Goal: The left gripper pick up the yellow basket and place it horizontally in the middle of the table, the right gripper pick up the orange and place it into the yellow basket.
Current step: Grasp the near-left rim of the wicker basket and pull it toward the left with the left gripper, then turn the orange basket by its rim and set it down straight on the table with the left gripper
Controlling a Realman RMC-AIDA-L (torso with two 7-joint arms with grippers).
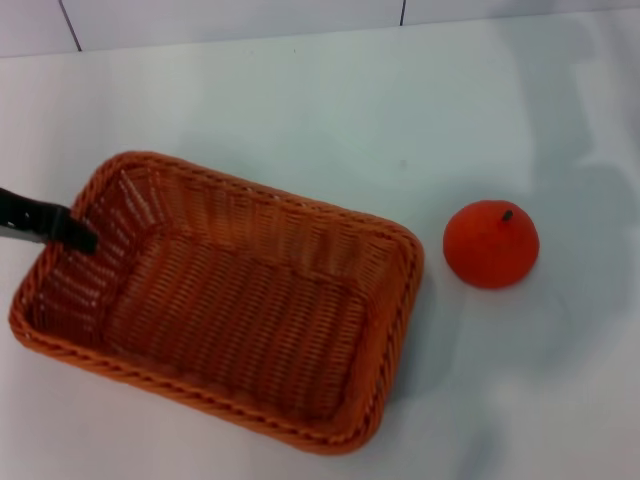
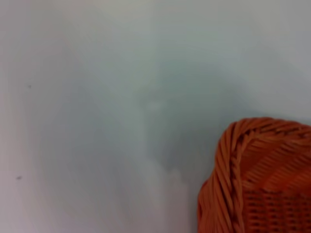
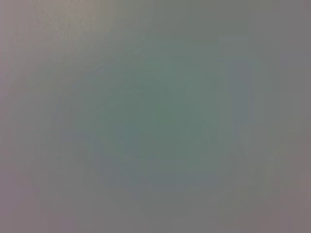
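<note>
While the left gripper [image 1: 85, 240] reached over the yellow basket's [image 1: 230, 300] near-end rim, its grip impossible to judge, the orange [image 1: 491, 243] sat well beyond the basket's far end on the table [image 1: 330, 100].

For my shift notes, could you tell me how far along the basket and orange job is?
Nothing is finished yet. In hand: the left gripper is at the left rim of the yellow basket, which sits tilted on the table. Left: squaring the basket up mid-table and putting in the orange, which lies outside, to its right.
</note>
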